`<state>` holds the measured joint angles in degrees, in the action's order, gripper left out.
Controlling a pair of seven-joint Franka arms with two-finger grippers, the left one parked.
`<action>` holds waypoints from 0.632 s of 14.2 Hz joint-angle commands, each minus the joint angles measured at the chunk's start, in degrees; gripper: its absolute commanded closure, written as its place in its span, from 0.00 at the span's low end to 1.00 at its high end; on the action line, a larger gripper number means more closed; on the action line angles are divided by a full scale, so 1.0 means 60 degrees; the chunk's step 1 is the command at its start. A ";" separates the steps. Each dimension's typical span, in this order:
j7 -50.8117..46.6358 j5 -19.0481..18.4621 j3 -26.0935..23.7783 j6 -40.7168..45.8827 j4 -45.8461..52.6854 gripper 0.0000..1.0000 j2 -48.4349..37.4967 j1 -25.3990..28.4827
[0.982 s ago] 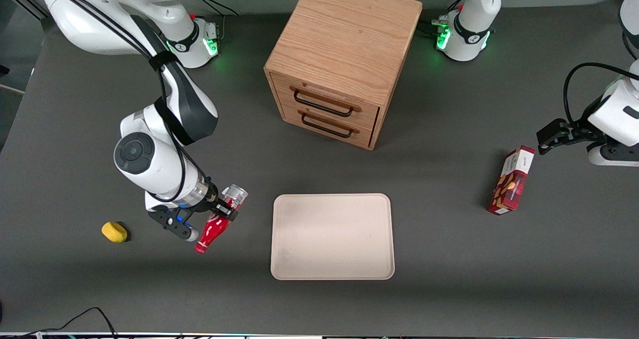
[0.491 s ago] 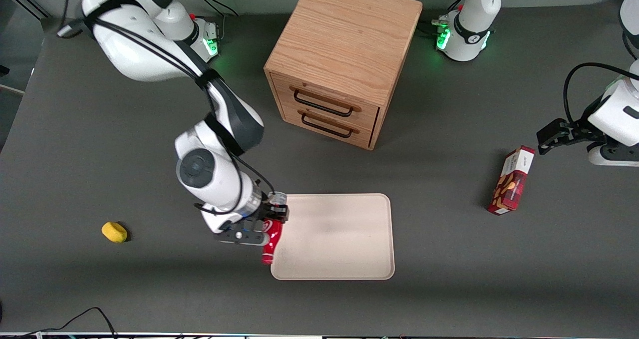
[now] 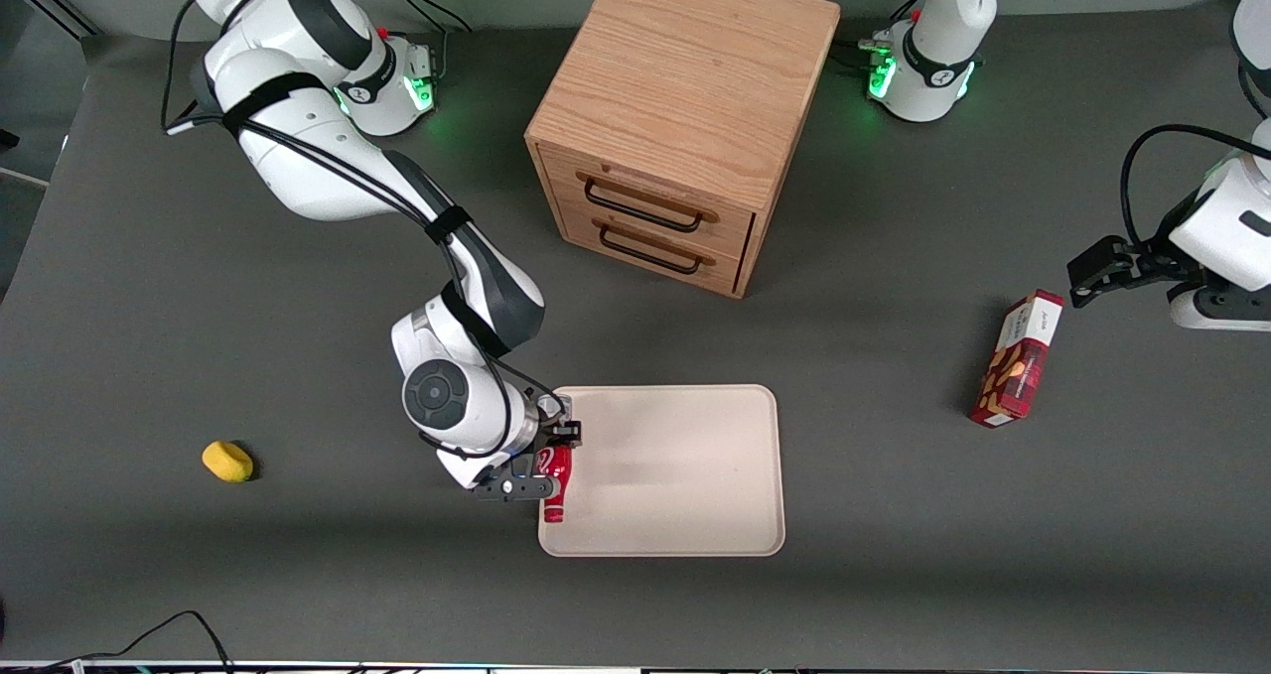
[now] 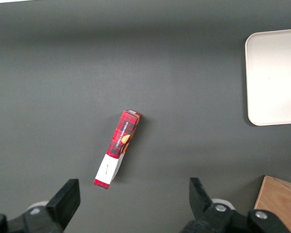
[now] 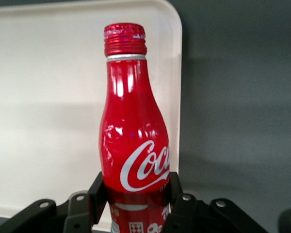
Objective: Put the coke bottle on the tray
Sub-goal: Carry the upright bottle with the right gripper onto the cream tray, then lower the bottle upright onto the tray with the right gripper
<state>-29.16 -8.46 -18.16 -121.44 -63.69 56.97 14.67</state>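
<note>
My right gripper (image 3: 552, 461) is shut on the coke bottle (image 3: 556, 482), a slim red bottle with white script and a red cap. It holds the bottle lying flat, cap toward the front camera, over the cream-beige tray (image 3: 675, 475) at the tray's edge toward the working arm's end. In the right wrist view the black fingers (image 5: 98, 193) clamp the bottle (image 5: 135, 136) by its lower body, with the tray (image 5: 43, 97) under it. I cannot tell whether the bottle touches the tray.
A wooden two-drawer cabinet (image 3: 685, 118) stands farther from the front camera than the tray. A red snack box (image 3: 1018, 358) lies toward the parked arm's end. A small yellow object (image 3: 227, 461) lies toward the working arm's end.
My gripper has carried the bottle from beside the yellow object's area sideways to the tray's edge. The bottle has turned from slanted to pointing at the front camera.
</note>
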 commanded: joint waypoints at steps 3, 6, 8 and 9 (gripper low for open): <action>0.0305 -0.0157 0.0579 -0.0062 0.0390 0.93 0.0450 0.0515; 0.0320 -0.0157 0.0609 -0.0356 0.0390 0.87 0.0554 0.0515; 0.0262 -0.0142 0.0609 -0.0370 0.0390 0.61 0.0554 0.0515; 0.0145 -0.0142 0.0609 -0.0370 0.0376 0.01 0.0554 0.0529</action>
<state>-28.35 -8.54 -15.11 -123.48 -63.50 59.31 17.07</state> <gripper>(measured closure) 0.458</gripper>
